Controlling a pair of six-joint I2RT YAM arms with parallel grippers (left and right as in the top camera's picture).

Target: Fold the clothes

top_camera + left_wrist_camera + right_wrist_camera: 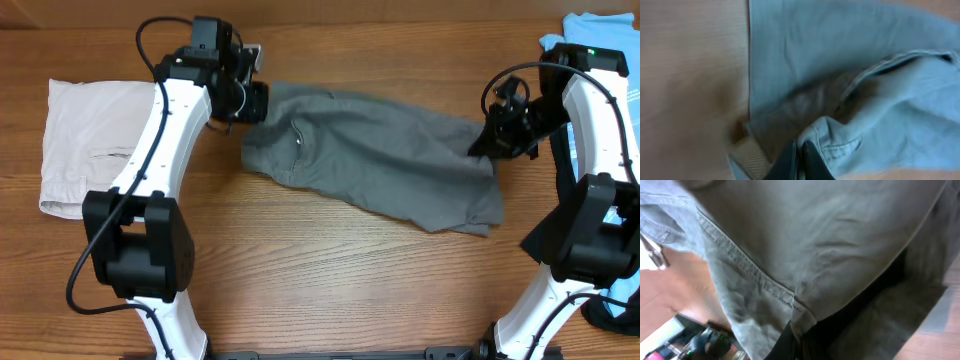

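our black two-finger left gripper (250, 101) and right gripper (489, 140) each pinch an end of the dark grey woven shorts (380, 150) on the wooden table (330, 270), so we should lift both evenly, cloth taut.

The left arm (165, 130) and right arm (592, 120) had white, rounded links set between bulky black joints, and each stood on a black base. Thin black cables (140, 40) looped loosely off the upper joints. A small green light (592, 50) glowed on the right arm. Each wrist ended in narrow, tapering black fingers (787, 162).
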